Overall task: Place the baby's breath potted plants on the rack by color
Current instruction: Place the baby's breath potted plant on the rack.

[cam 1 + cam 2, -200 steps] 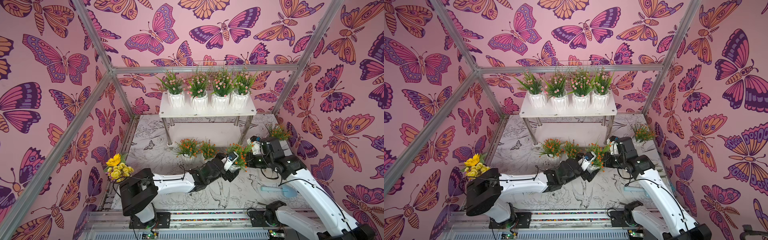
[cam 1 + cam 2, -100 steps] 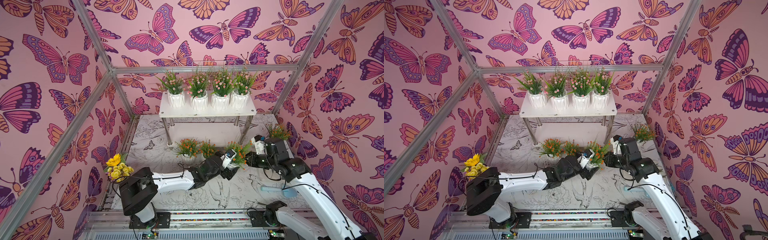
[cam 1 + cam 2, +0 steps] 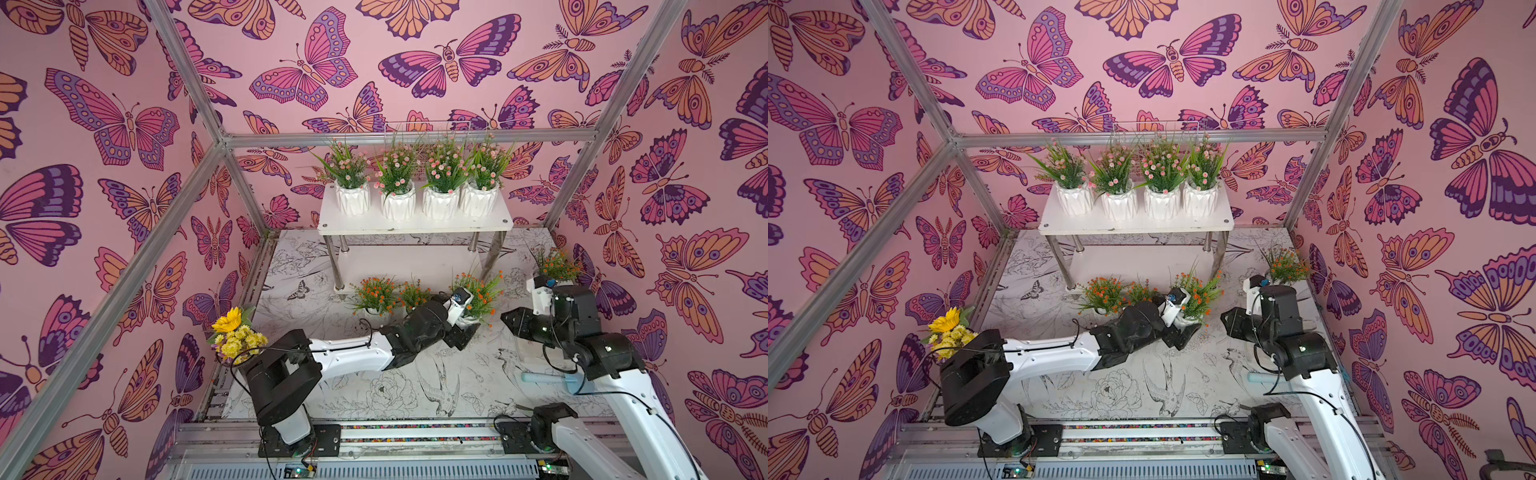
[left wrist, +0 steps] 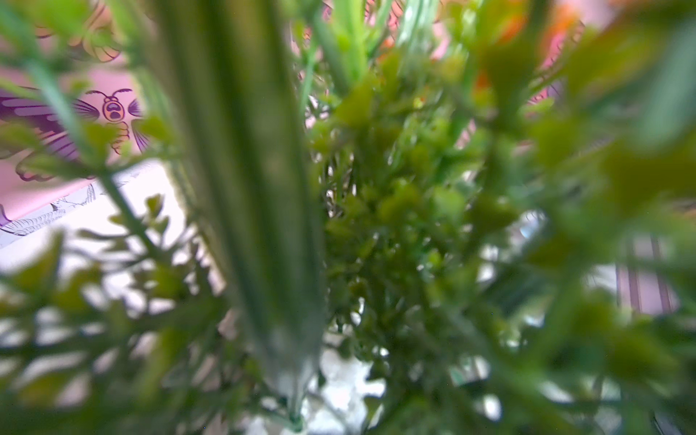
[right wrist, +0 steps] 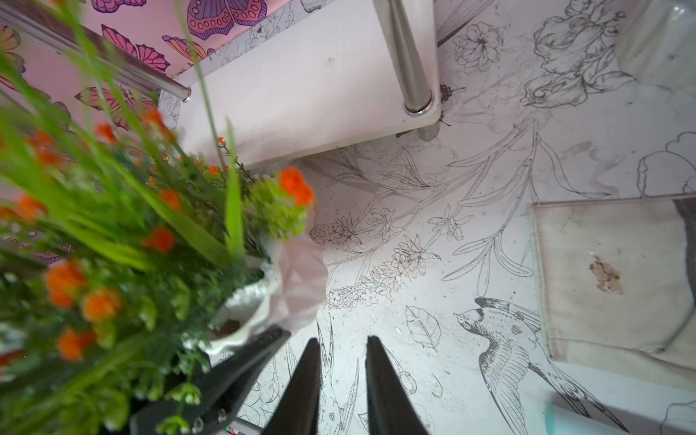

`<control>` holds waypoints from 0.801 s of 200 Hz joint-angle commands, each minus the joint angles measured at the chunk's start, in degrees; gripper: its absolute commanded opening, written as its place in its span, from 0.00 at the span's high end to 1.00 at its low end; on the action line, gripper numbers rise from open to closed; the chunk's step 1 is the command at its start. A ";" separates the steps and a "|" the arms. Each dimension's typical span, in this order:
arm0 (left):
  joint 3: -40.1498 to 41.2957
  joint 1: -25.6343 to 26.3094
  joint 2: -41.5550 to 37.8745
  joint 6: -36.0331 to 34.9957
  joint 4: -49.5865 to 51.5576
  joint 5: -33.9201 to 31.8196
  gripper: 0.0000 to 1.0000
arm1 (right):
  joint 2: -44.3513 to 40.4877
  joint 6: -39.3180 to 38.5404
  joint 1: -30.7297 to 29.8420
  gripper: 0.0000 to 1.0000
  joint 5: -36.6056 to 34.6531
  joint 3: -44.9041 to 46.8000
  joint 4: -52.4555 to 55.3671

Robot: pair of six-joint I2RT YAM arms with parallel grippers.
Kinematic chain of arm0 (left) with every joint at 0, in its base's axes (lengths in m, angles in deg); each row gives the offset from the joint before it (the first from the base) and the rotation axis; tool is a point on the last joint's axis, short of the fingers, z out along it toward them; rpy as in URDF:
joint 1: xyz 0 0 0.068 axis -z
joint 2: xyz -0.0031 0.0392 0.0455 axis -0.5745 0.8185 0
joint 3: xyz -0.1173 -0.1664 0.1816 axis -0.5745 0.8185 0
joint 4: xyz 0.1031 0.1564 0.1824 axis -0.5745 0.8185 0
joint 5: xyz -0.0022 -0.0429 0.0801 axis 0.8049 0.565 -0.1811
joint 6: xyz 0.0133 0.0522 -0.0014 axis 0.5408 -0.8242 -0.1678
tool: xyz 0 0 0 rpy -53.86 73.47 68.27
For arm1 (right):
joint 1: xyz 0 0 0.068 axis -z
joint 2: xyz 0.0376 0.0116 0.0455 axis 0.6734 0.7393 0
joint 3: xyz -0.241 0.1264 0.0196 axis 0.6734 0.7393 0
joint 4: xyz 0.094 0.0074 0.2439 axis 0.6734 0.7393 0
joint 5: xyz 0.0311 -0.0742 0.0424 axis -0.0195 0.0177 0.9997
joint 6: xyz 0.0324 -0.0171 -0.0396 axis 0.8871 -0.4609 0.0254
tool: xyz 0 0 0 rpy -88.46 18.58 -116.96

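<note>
Several pink-flowered baby's breath potted plants (image 3: 417, 183) stand in a row on the top board of the rack (image 3: 415, 227). Two orange-flowered plants (image 3: 376, 293) sit by the front edge of the lower board (image 3: 407, 259). A third (image 3: 555, 264) stands at the far right. My left gripper (image 3: 465, 330) holds the white pot (image 5: 241, 312) of another orange plant (image 3: 478, 297), whose blurred foliage (image 4: 395, 226) fills the left wrist view and hides the jaws. My right gripper (image 5: 342, 350) hangs just right of that plant, slightly open, holding nothing.
A yellow sunflower bouquet (image 3: 232, 334) stands at the left edge beside the left arm's base. A light blue tool (image 3: 548, 378) lies under the right arm. A stained cloth (image 5: 610, 275) lies on the printed table. Metal frame posts and butterfly walls close in the cell.
My right gripper's jaws have parted a little and it has drawn back to the right of the orange plant. The left gripper has carried that plant slightly toward the rack.
</note>
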 commanded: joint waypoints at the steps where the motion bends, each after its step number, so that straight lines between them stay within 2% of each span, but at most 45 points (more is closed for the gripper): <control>1: -5.24 -1.76 2.31 1.50 -2.53 0.38 0.63 | -1.51 -0.89 0.80 0.76 -0.62 1.30 3.58; 79: -18.54 -6.45 13.51 3.72 -1.49 -2.35 0.64 | -5.95 0.50 0.84 0.76 0.98 3.99 4.90; 160: -28.32 -8.35 23.38 5.98 -1.08 -11.74 0.65 | -6.08 -0.02 0.86 0.76 2.10 3.84 4.93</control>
